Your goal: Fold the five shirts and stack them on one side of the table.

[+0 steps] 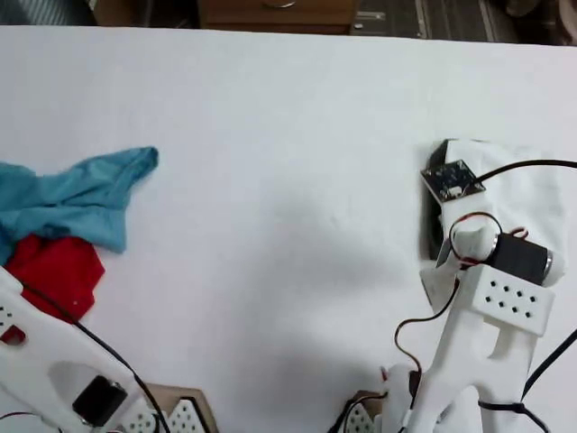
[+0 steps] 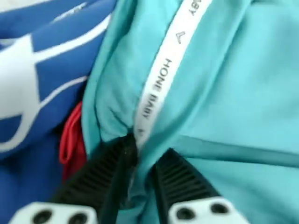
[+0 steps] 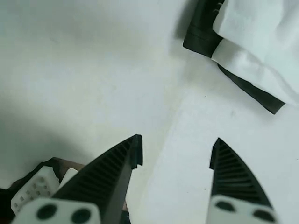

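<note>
White table [image 1: 270,162], teal shirt [image 2: 224,93] between left fingers [image 2: 108,176], right fingers [image 3: 112,170] wide, black shirt [image 3: 198,32] half-hidden.

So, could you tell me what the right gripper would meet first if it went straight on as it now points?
Probably the white tabletop, just short of the black shirt under the white shirt; the right gripper is open, depth unclear.

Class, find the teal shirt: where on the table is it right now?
In the high view the teal shirt lies bunched at the left edge of the table, overlapping the red shirt; the left wrist view shows the left gripper pinching its fabric.
</note>
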